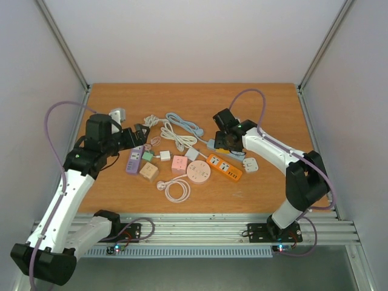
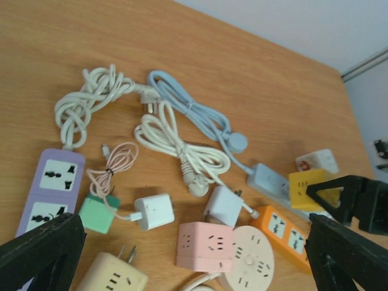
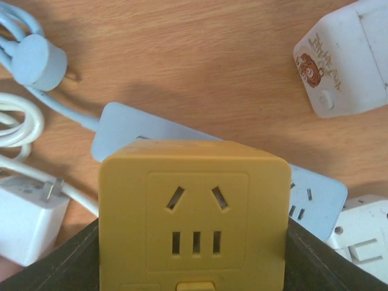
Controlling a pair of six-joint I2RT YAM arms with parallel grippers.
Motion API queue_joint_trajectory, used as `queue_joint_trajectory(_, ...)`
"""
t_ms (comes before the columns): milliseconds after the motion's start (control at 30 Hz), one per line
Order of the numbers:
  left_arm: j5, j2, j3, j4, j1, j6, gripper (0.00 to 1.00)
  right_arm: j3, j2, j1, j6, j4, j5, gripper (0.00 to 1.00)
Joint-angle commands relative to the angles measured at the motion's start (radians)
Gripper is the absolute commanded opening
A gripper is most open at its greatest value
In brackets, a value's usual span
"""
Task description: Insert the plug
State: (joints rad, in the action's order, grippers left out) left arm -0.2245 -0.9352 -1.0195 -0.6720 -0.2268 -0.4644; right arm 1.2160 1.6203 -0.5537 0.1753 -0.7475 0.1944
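Yellow cube adapter (image 3: 194,218) clamped by its side walls between the right jaws, socket face turned toward the wrist camera. Located right of centre on the worktop (image 1: 182,97), directly over the pale blue power strip (image 3: 121,130). Contact with that strip not confirmable; prongs hidden under the body. Left jaws spread wide and empty, hovering over the left of the clutter near the purple power strip (image 2: 51,188), well apart from the work.

Step in hand, as judged: seating the adapter's prongs into a socket of the blue strip.

Recommended practice:
- Square the cube to the strip's long axis before descending.
- Centre over a single socket group, not across two.
- Press straight down without tilt; stop and realign on any resistance.
- Strip unrestrained and probably light, so likely to slide or tip. Consider bringing the left jaws across to pin its free end, clear of the blue cable (image 2: 194,112).
- Mind close neighbours: white bear-sticker adapter (image 3: 342,60), white charger (image 3: 27,212), orange power strip (image 1: 224,168).
- Release only once the base sits flush.
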Motion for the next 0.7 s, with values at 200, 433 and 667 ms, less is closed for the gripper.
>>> queue_joint_trajectory(200,0.040,0.003,0.055,0.038,0.026,0.049,0.99,0.060,0.060,0.028,-0.001,-0.018,0.054,0.40)
queue_joint_trajectory(433,0.036,0.001,0.059,0.042,0.039,0.046,0.99,0.085,0.107,0.027,0.058,-0.041,0.033,0.41)
queue_joint_trajectory(667,0.035,0.003,0.064,0.042,0.045,0.046,0.99,0.135,0.151,0.026,0.122,-0.131,0.073,0.42)
